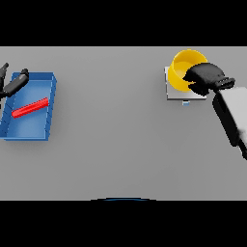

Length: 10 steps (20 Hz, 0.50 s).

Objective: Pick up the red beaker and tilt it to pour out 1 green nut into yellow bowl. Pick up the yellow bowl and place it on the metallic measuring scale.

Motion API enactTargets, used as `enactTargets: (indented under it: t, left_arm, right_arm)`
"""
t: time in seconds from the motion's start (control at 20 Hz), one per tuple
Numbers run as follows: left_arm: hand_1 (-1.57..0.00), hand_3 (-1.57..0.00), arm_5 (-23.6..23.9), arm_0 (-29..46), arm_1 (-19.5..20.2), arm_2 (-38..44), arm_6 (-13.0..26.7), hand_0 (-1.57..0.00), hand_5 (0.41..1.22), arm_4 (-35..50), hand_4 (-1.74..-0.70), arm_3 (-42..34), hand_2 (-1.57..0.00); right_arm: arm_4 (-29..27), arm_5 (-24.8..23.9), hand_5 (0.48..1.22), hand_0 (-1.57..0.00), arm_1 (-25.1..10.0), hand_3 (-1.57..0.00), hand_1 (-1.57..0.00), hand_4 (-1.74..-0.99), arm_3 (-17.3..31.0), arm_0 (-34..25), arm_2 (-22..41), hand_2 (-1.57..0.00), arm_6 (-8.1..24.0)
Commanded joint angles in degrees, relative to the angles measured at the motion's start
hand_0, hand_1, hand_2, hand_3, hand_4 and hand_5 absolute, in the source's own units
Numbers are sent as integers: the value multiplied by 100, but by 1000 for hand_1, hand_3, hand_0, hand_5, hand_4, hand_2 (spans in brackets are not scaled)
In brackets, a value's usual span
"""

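The yellow bowl (183, 70) sits on the metallic measuring scale (177, 95) at the far right of the table. My right hand (206, 77) is at the bowl's right rim, fingers curled over it; the forearm runs down to the right edge. No green nut shows; the bowl's inside is partly hidden by the hand. A long red beaker (30, 108) lies tilted on its side inside a blue tray (48, 126) at the far left. My left hand (16, 83) hovers over the tray's far left corner, apart from the beaker, fingers straight.
The blue tray's walls enclose the red beaker at the left edge. A small blue mark (185, 102) lies on the table just in front of the scale. Grey tabletop stretches between tray and scale.
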Motion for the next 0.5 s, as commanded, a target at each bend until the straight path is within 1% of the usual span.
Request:
enactTargets:
  t: [0.0,0.05,0.1,0.15,0.2,0.25,0.3,0.35,0.4,0.45]
  left_arm:
    - [1,1,-10,-74,44,-14,-14,1,710,-6,-726,60,1]
    - [1,1,-78,-11,50,-21,-32,1,714,-24,-729,-5,1]
    - [1,1,-70,15,35,-15,-17,1,713,-20,-729,-13,1]
    - [1,1,-20,-7,6,-34,21,1,710,-29,-727,-12,1]
    - [1,1,-9,-2,5,-29,18,1,712,-20,-727,-17,1]
    - [1,1,16,15,15,-7,-45,1,713,-9,-728,19,1]
    - [1,1,-6,40,13,-18,-11,1,715,-16,-727,2,1]
    - [1,1,-40,65,8,-2,2,1,717,1,-729,-52,1]
    - [1,1,-88,47,-25,14,76,1,720,4,-730,-96,1]
    - [1,1,-91,65,-34,-3,74,1,723,-8,-732,-135,1]
  right_arm:
    - [-30,45,1221,-1562,48,-1374,-1571,-1741,106,-31,-35,-1405,0]
    - [-47,40,1221,-1548,80,-1407,-1571,-1741,233,-48,-72,-1393,-59]
    - [-46,56,1221,-1528,136,-1440,-1571,-1741,318,-76,-102,-1382,23]
    - [-51,121,1221,-1469,160,-1466,-1571,-1741,381,-113,-123,-1369,24]
    - [-54,161,1221,-1417,129,-1487,-1571,-1741,408,-130,-134,-1363,-85]
    - [-27,149,1221,-1402,134,-1427,-1571,-1741,482,-135,-131,-1375,-134]
    - [-16,161,1221,-1397,148,-1363,-1571,-1741,484,-134,-143,-1385,-99]
    - [-25,200,1221,-1332,175,-1198,-1459,-1741,499,-152,-171,-1423,-33]
    - [-61,219,1221,-1128,157,-1057,-1322,-1701,471,-125,-221,-1330,-108]
    - [-89,242,1143,-902,178,-937,-1150,-1660,504,-140,-253,-1186,-99]
